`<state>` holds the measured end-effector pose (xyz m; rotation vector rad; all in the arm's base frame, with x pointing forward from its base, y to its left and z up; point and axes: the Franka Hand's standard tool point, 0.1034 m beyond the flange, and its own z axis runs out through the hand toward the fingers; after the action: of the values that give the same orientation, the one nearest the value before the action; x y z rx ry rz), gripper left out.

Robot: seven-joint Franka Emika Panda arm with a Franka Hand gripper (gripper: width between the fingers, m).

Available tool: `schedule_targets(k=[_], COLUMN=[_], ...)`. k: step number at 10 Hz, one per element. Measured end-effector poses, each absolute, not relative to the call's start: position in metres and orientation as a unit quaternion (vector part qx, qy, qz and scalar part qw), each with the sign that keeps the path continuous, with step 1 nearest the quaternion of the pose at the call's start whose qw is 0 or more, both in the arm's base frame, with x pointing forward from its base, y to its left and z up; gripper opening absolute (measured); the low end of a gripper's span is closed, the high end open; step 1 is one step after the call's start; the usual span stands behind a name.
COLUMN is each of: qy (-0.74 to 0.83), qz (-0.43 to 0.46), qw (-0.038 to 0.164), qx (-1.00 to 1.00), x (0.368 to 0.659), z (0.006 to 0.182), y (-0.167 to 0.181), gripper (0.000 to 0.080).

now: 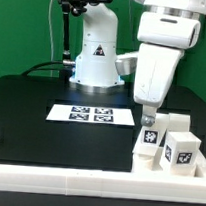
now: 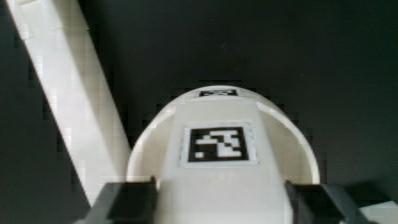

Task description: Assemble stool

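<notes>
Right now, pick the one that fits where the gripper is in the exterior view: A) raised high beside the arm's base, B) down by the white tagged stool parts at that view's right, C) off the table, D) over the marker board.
B: the gripper is low next to the white tagged stool parts at the exterior view's right, apart from the marker board.

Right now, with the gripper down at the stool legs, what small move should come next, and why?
Probably close the gripper on the leg: its fingers flank the tagged leg, but a firm hold is not evident, so lifting first could drop it.
</notes>
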<state>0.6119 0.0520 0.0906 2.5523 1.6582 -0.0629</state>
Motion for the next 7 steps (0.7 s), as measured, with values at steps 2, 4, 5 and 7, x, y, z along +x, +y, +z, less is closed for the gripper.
schedule_targets(k=[2,4,5,7], qy=[0.483,0.399,0.371,0.3], qz=[-0.029,-0.035,-0.034,-0.032], qw=[0.045,0.034,0.034,0.037], qx=[0.874,0.916,0.927,0.953], x=[0.6097,0.6078,0.6079,0.6076], z=[0.0908,0.0925,0.0926,0.0924], y=[0.0464,0.0424,0.0419,0.0424], gripper=[0.0341,0.0341,0.0341,0.0341])
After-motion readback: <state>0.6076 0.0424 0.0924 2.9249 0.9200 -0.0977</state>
